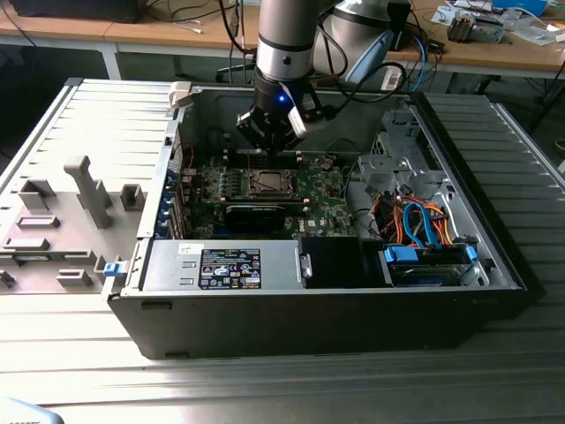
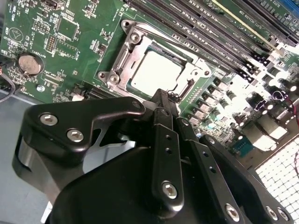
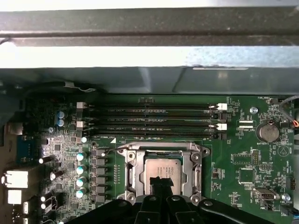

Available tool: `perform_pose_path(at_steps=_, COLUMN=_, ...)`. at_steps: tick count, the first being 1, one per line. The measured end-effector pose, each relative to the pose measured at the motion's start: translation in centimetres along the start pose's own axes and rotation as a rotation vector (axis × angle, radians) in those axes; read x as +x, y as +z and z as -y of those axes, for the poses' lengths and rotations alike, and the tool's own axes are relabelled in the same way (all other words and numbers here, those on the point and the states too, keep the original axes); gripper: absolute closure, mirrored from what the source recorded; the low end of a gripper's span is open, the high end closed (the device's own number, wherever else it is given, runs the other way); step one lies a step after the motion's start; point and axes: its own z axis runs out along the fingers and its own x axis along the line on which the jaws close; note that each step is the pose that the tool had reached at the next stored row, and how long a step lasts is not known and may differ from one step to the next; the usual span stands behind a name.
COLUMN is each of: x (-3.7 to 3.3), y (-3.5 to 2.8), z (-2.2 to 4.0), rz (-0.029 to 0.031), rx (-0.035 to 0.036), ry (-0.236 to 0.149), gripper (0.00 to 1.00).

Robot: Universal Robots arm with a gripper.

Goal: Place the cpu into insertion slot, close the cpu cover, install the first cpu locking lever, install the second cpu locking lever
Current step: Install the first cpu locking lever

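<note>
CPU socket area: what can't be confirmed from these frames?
- Locking levers' state: too small in the exterior view; not clear in both wrist views.
- Near edge of the cpu and cpu cover: hidden by the end effector in the first wrist view.
- Whether the end effector touches the cpu: contact point hidden by its own body in the second wrist view.

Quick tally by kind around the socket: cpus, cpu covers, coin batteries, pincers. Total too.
cpu: 1
cpu cover: 1
coin battery: 1
pincer: 1
Total: 4
</note>
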Motion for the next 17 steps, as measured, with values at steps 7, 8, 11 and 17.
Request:
perform_pose_path(at_steps=7, x=0.0, y=0.0, z=0.0, rz=-0.0004, rx=0.0022, ry=-0.043, gripper=0.89)
perform_pose_path(at_steps=8, x=0.0, y=0.0, z=0.0, rz=-0.0005, rx=0.0025, ry=-0.049, gripper=0.89)
perform_pose_path(at_steps=11, x=0.0, y=0.0, z=0.0, rz=-0.0006, rx=0.0033, ry=-0.066, gripper=0.89)
perform_pose_path(at_steps=17, x=0.09, y=0.0, z=-0.01, rz=-0.0006, rx=0.0033, ry=-0.084, gripper=0.89)
